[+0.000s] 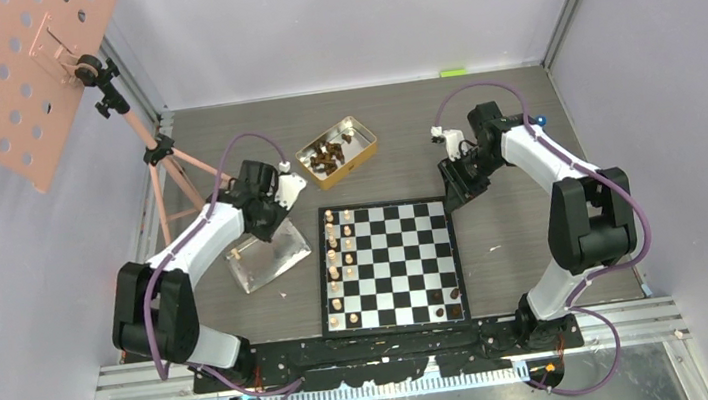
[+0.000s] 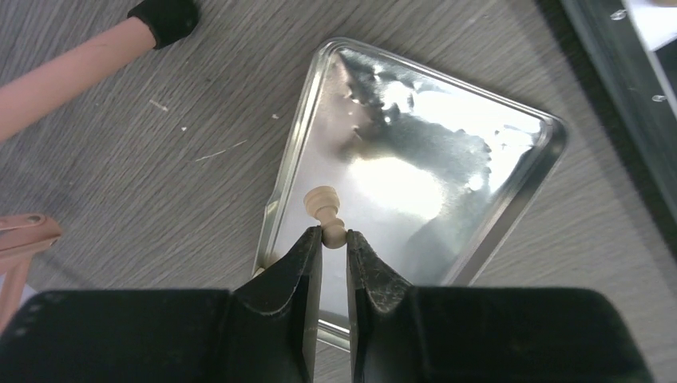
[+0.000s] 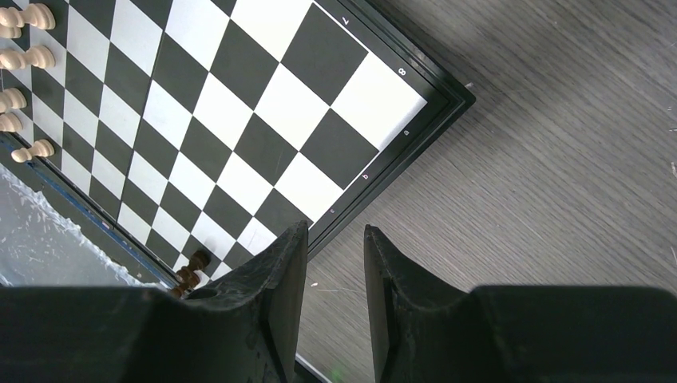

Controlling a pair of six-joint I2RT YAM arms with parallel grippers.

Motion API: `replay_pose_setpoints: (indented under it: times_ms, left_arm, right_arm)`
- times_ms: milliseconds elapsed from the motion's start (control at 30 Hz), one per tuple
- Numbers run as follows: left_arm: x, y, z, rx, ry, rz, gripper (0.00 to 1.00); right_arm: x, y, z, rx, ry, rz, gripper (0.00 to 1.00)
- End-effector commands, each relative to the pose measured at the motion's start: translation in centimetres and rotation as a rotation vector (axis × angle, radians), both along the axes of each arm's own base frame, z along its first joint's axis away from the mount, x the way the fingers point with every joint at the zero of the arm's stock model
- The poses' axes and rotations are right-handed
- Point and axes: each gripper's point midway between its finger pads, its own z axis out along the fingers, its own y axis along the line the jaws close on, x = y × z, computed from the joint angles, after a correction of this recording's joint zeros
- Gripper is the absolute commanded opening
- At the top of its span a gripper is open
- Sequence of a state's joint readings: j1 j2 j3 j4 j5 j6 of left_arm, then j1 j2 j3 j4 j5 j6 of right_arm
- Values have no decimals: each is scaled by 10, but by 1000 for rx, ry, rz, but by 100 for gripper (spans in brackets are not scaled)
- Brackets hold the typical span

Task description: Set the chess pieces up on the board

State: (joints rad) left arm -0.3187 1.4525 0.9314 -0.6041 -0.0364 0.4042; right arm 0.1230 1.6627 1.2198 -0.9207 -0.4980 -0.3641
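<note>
the left claw (image 2: 334, 238) grips a pale chess piece (image 2: 323, 206) by its head end, light, hard, likely to swivel; the right claw (image 3: 335, 239) gapes empty.

Flat square chessboard of black and silvery-white checks (image 1: 390, 266) lies on the table (image 1: 524, 221). Pale beige wooden chessmen (image 1: 334, 263) stand along its left edge. A few dark brown chessmen (image 1: 453, 293) stand at its near right corner. One pale beige pawn (image 2: 323, 199) sits tilted, pinched between the left jaws.
</note>
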Motion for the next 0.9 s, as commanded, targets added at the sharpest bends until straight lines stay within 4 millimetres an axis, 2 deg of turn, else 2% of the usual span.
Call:
replay_pose_setpoints:
  times_ms: [0, 200, 333, 433, 567, 867]
  left_arm:
    - [-8, -20, 24, -107, 31, -54, 17]
    - [-29, -44, 60, -229, 98, -156, 15]
    - [-53, -67, 87, -298, 143, -271, 15]
    - [-73, -86, 98, -281, 166, -371, 15]
    - [-102, -117, 99, -233, 205, -526, 15]
    - [-138, -164, 77, -162, 312, -724, 15]
  right_arm:
    - [9, 3, 11, 21, -32, 16, 38]
    - [9, 3, 11, 21, -33, 18, 38]
    - [9, 3, 11, 19, -34, 19, 38]
    - [9, 3, 11, 18, -34, 18, 38]
    - [9, 3, 12, 19, -39, 20, 38]
    - [9, 2, 19, 19, -66, 20, 38]
